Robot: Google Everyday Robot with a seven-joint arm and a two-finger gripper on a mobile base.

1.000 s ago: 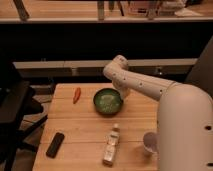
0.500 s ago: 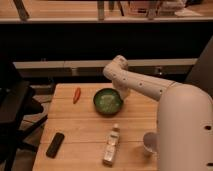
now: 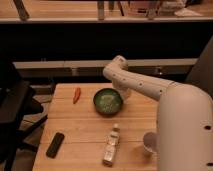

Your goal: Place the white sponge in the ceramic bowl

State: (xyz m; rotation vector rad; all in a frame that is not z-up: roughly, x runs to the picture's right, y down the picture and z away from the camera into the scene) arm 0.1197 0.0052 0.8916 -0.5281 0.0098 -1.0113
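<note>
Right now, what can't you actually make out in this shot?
- The gripper, at the ceramic bowl's far right rim: the arm hides most of it.
- The white sponge: not visible anywhere, whether held or in the bowl.
- The white cup: partly covered by the robot's body.
- The bottle label: too small to read.

The ceramic bowl (image 3: 108, 101) sits mid-table (image 3: 80, 131), the gripper (image 3: 123, 93) just at its right. A chili pepper (image 3: 77, 94) lies left; a bottle (image 3: 111, 145) lies nearer.

Office or lab break area: wooden table (image 3: 90, 125), dark chair (image 3: 15, 107), long counter (image 3: 100, 20) behind; gripper (image 3: 124, 93) beside ceramic bowl (image 3: 107, 101).
</note>
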